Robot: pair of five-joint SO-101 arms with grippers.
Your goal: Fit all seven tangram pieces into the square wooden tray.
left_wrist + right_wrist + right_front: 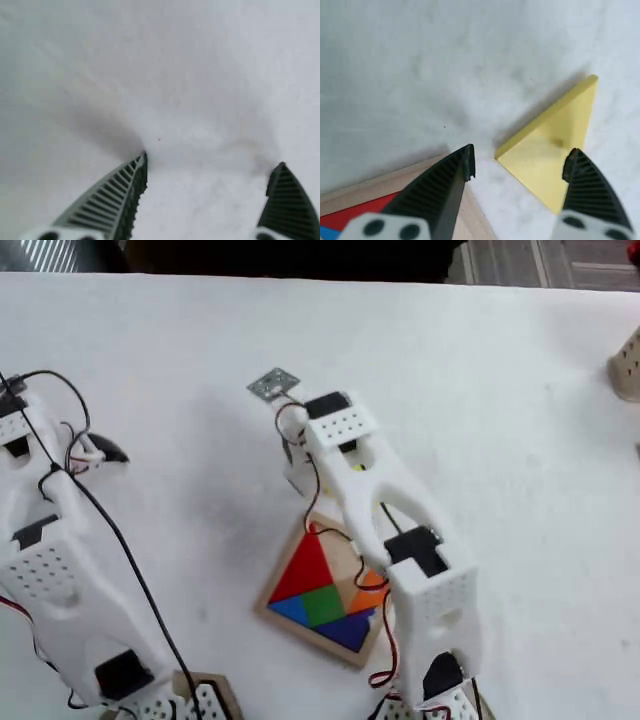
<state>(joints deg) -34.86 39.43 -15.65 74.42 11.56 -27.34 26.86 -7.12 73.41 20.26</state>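
Gaping, right end effector [521, 152] hangs by yellow triangle [550, 160]; left end effector [212, 160] gapes too.

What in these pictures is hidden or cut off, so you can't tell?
High view: the right arm covers part of the wooden tray, so the pieces inside cannot be counted.
Right wrist view: the picture's edge cuts off the tray; a finger of the right end effector hides one yellow triangle corner.
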